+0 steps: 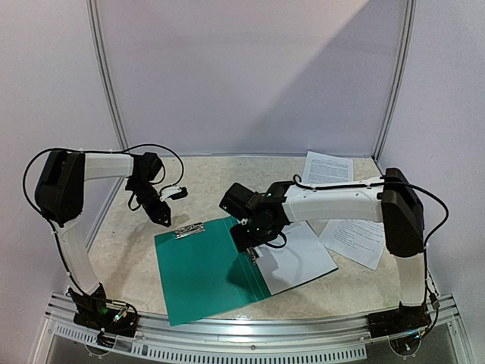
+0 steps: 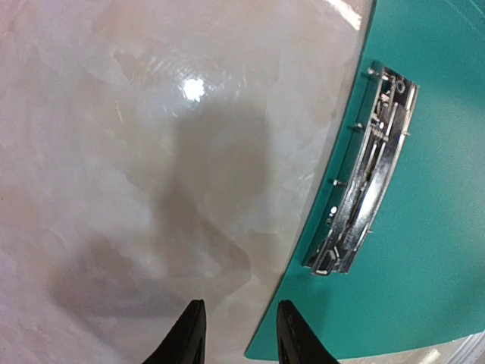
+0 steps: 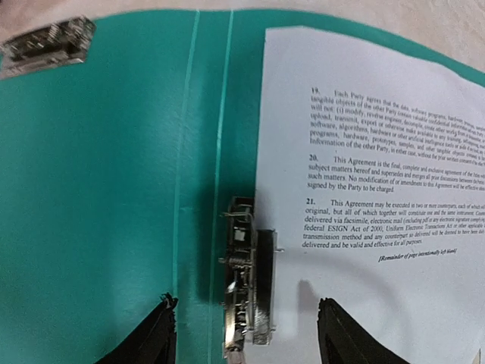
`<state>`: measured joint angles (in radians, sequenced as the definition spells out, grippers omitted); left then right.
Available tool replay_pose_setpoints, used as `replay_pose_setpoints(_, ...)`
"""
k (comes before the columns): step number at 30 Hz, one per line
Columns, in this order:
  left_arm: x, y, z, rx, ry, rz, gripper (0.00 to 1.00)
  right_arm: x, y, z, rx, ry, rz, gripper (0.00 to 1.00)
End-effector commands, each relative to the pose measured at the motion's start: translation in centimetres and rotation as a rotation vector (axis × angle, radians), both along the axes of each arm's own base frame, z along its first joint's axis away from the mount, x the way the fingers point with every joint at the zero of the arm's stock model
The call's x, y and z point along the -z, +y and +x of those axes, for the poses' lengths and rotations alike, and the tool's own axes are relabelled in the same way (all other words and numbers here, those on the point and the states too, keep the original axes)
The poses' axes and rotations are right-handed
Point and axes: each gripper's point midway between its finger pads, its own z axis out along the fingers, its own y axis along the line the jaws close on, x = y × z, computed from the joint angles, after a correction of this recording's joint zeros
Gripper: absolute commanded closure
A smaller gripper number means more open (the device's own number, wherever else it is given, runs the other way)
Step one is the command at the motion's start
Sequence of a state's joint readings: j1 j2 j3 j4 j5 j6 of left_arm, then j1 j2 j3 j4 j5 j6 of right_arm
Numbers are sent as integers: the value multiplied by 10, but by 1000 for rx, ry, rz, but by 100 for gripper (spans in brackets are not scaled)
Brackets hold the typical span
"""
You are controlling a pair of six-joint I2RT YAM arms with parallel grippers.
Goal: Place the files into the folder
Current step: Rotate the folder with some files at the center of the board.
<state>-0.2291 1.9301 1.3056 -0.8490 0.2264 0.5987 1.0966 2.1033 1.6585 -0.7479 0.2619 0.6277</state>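
Note:
The teal folder [image 1: 204,273] lies open and flat near the table's front. One printed sheet of the files [image 1: 303,258] covers its right half. In the right wrist view this sheet [image 3: 364,189] has its left edge under a metal clip [image 3: 246,292] beside the spine of the folder [image 3: 98,189]. My right gripper [image 3: 246,341] hangs open just above that clip, one finger on each side, touching nothing. My left gripper [image 2: 236,337] is open and empty above the folder's [image 2: 424,227] far left edge, near a second metal clip [image 2: 367,174]. From above, the left gripper [image 1: 165,218] and right gripper [image 1: 254,246] flank the folder's top.
Two more printed sheets lie loose on the table to the right, one at the back [image 1: 327,167] and one beside the right arm [image 1: 356,239]. White walls close in the back and sides. An aluminium rail [image 1: 250,337] runs along the front edge.

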Motion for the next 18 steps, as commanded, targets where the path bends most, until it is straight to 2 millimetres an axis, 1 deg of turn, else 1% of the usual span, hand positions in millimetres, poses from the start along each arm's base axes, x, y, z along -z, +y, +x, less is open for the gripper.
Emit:
replay_pose_setpoints(1, -10, 0, -2, 13, -34, -12, 66, 32, -20, 1, 28, 27, -135, 38)
replay_pose_setpoints(4, -11, -3, -2, 8, -27, -26, 66, 40, -10, 0, -1, 49, -132, 44)
replay_pose_setpoints(6, -12, -4, -1, 4, -25, -32, 66, 48, -7, -1, -16, 62, -144, 50)
replay_pose_setpoints(10, -18, -3, -3, 15, -37, -30, 66, 64, -16, -4, -24, 80, -198, 64)
replay_pose_setpoints(12, -22, 0, -3, 23, -47, -21, 66, 67, -18, -6, -38, 83, -210, 69)
replay_pose_setpoints(14, -26, 2, -2, 27, -55, -13, 66, 66, -17, -5, -78, 76, -221, 73)
replay_pose_setpoints(16, -31, 4, -3, 27, -53, -13, 65, 65, -15, -2, -123, 60, -234, 76)
replay_pose_setpoints(18, -37, 9, -3, 17, -42, -12, 66, 60, -15, 7, -179, 33, -253, 79)
